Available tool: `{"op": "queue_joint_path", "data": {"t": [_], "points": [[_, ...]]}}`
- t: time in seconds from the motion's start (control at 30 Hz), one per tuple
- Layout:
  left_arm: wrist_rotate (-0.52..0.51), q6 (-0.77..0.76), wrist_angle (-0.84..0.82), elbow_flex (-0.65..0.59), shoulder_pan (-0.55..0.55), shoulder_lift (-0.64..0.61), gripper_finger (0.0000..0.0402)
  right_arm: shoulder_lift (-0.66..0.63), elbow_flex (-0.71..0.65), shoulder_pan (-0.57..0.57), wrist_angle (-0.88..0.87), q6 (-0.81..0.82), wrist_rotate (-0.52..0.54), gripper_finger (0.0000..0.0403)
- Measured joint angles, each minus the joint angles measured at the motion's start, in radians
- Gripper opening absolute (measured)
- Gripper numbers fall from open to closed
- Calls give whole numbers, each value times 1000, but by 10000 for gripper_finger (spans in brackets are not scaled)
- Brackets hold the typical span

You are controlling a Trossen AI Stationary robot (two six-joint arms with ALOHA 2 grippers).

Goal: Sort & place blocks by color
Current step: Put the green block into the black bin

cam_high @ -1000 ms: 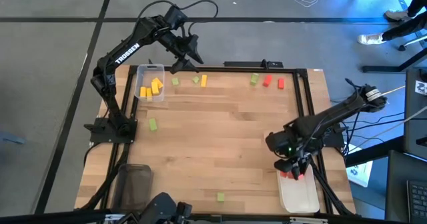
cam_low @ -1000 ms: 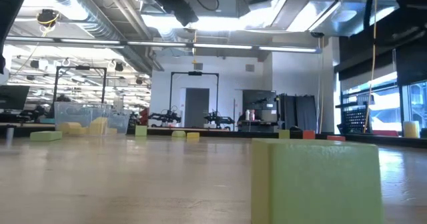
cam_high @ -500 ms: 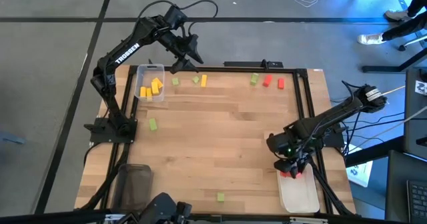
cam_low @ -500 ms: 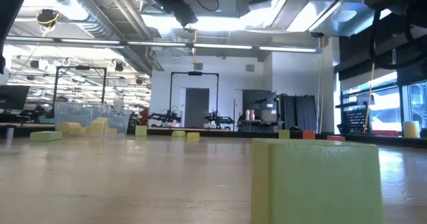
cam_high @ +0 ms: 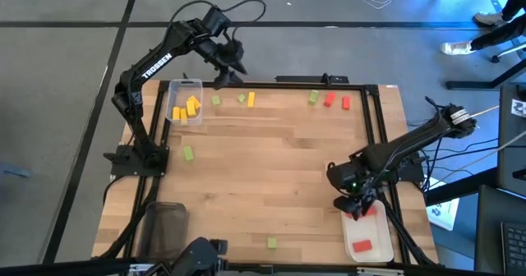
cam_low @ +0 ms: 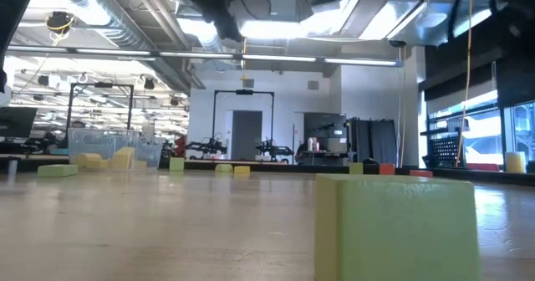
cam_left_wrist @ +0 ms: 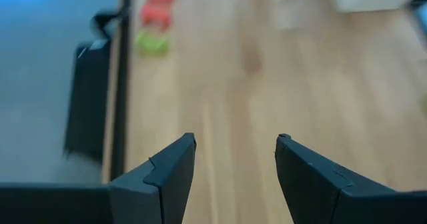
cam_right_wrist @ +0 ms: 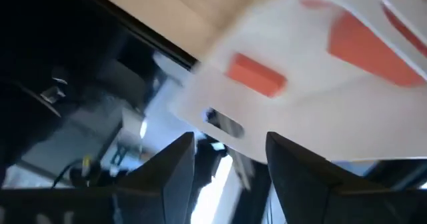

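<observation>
Red blocks (cam_high: 361, 246) lay in the white tray (cam_high: 380, 251) at the table's near right corner, so my right gripper (cam_high: 352, 207) hung over its rim with fingers apart and empty, while my left gripper (cam_high: 227, 69), likewise open, waited above the far-edge blocks (cam_high: 246, 98).

We are in a robotics lab: a wooden table (cam_high: 271, 161) with two arms bolted on stands on grey floor (cam_high: 66, 79), and beyond it we see ceiling ducts (cam_low: 100, 17), strip lights (cam_low: 276, 32) and other rigs (cam_low: 276, 150).
</observation>
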Motion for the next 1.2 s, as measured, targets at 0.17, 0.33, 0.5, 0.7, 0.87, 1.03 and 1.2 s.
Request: {"op": "queue_joint_path", "data": {"t": [0.17,0.33,0.5,0.7,0.87,1.03,1.2], "points": [[-138,-144,-14,0,0,0,195,0,206,-19,-163,-2,253,185],[-127,-156,-82,-3,0,0,195,-1,398,-22,-338,-2,600,185],[-160,-236,-91,-51,-15,1,195,-1,519,-22,-388,-4,921,185],[-185,-286,-87,-82,-13,1,195,-1,588,-26,-382,-6,1126,185],[-249,-343,-86,-86,-14,1,195,0,597,-92,-397,0,1240,185],[-407,-333,-94,-86,-12,1,195,0,597,-191,-428,-38,1242,185],[-486,-331,-100,-86,-7,45,195,0,597,-298,-434,-186,1242,185]]}}
